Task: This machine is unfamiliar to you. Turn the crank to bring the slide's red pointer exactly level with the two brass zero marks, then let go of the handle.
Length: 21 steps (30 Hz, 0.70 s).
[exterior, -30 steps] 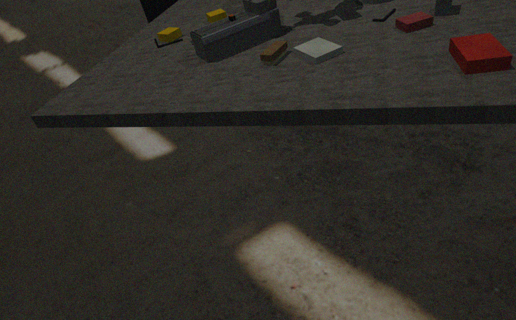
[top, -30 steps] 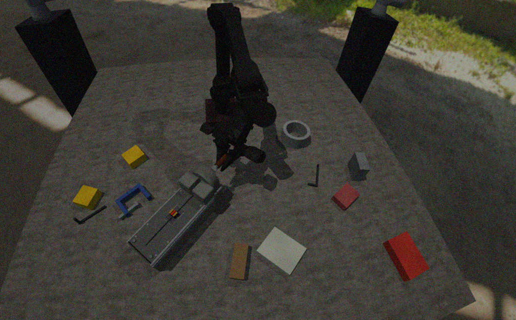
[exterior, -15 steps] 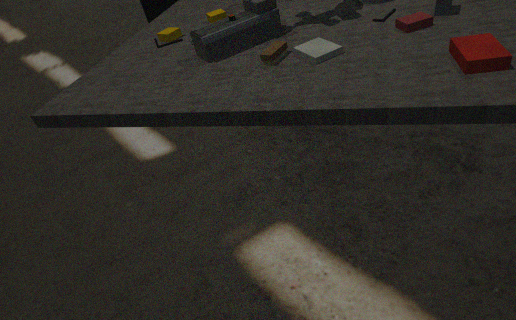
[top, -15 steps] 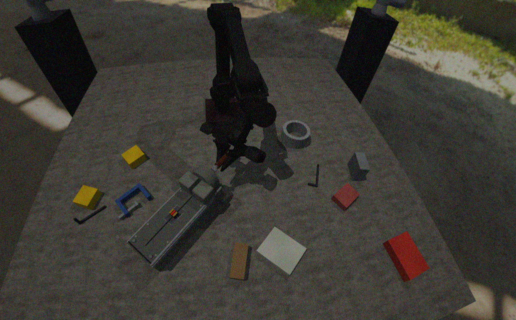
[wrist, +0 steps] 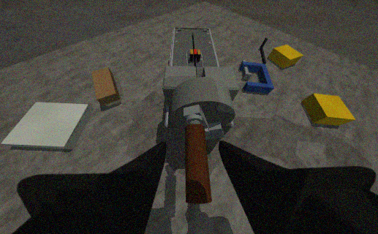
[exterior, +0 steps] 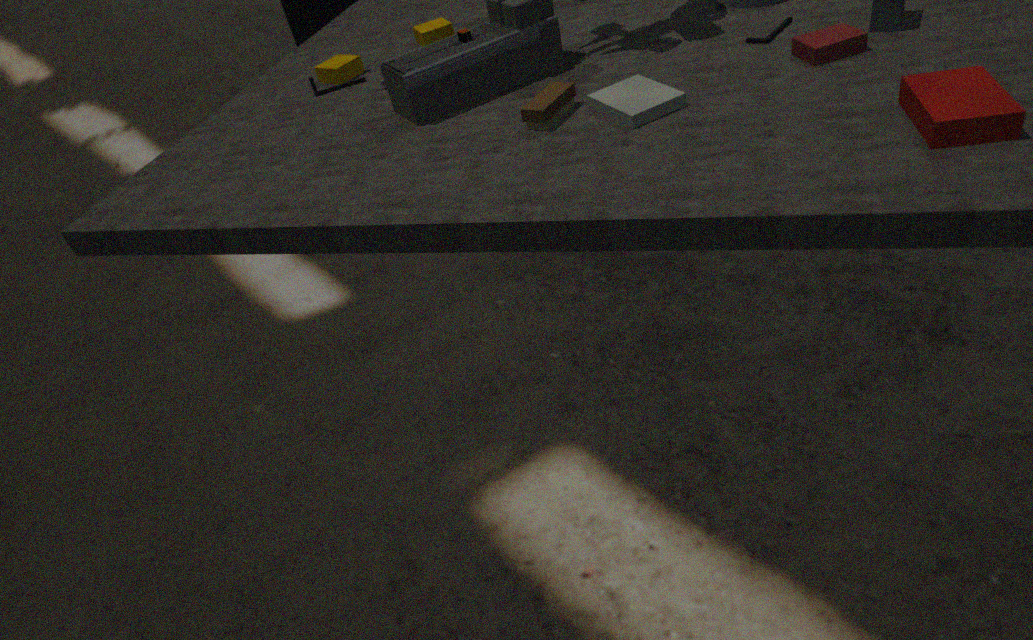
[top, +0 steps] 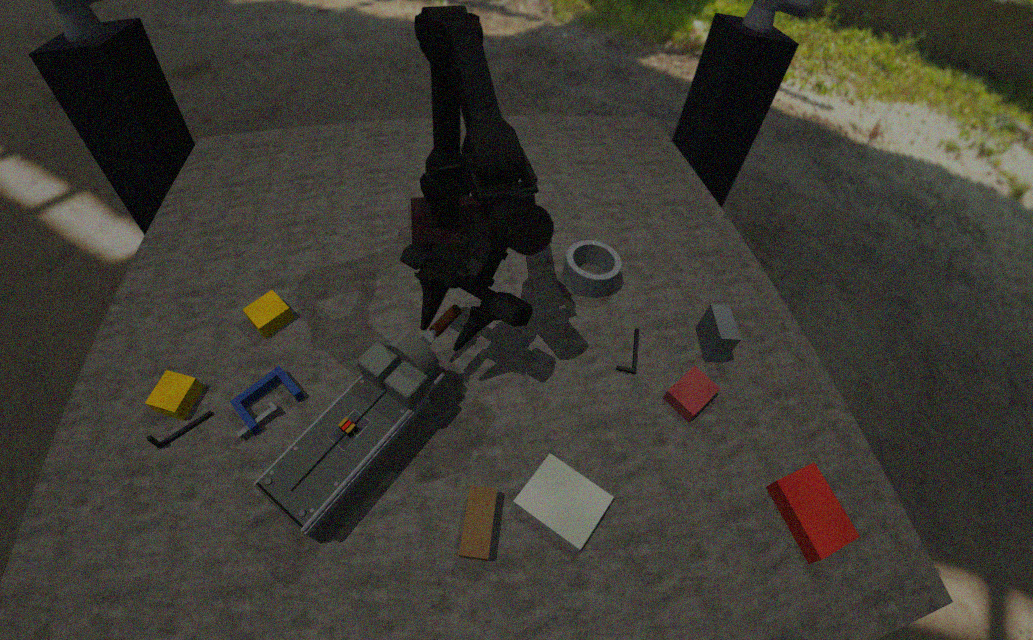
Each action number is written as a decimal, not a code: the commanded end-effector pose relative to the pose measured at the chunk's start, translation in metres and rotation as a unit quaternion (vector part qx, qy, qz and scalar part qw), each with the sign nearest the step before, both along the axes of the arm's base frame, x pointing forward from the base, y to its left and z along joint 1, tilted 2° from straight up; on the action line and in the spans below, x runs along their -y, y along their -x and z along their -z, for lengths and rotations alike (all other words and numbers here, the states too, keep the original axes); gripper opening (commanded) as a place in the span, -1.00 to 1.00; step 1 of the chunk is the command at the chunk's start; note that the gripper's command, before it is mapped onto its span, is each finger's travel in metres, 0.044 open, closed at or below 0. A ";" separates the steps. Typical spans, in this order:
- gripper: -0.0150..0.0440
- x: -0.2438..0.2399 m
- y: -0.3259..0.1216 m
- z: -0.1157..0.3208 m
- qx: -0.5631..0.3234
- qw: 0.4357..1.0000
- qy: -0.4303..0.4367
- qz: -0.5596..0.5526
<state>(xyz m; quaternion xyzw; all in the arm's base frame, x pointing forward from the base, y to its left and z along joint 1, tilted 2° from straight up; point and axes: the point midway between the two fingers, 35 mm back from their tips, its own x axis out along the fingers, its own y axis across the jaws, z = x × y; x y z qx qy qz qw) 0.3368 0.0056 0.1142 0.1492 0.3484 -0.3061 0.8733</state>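
On the bench [top: 663, 572] [exterior: 663, 190] [wrist: 138, 47], the long grey slide machine [top: 321, 469] [exterior: 476, 79] [wrist: 180, 47] sits near the blue bracket [top: 242, 405] [wrist: 267, 78]; its red pointer [top: 347, 425] [wrist: 195, 52] rides the slotted top between the brass marks, exact level unclear. The end effector [top: 439, 337] [wrist: 192, 145] stands fairly wide, fingers either side of the brown crank handle [top: 445, 319] [wrist: 197, 164], gripping nothing!

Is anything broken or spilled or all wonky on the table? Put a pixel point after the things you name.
Nothing looks broken or spilled. The blue frame [top: 246, 411] [wrist: 269, 77], yellow blocks [top: 175, 392] [top: 268, 312] [wrist: 285, 55] [wrist: 327, 109] and white slab [top: 564, 500] [exterior: 636, 96] [wrist: 47, 124] sit at different angles, but they all rest flat, so nothing stands out.
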 end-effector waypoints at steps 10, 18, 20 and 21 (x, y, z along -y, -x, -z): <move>1.00 0.000 0.000 -0.020 0.000 1.000 0.000 0.000; 1.00 0.002 0.002 -0.050 0.000 1.000 0.000 0.000; 1.00 0.002 0.002 -0.054 0.000 1.000 0.000 0.000; 1.00 0.002 0.001 -0.058 -0.001 1.000 0.000 0.000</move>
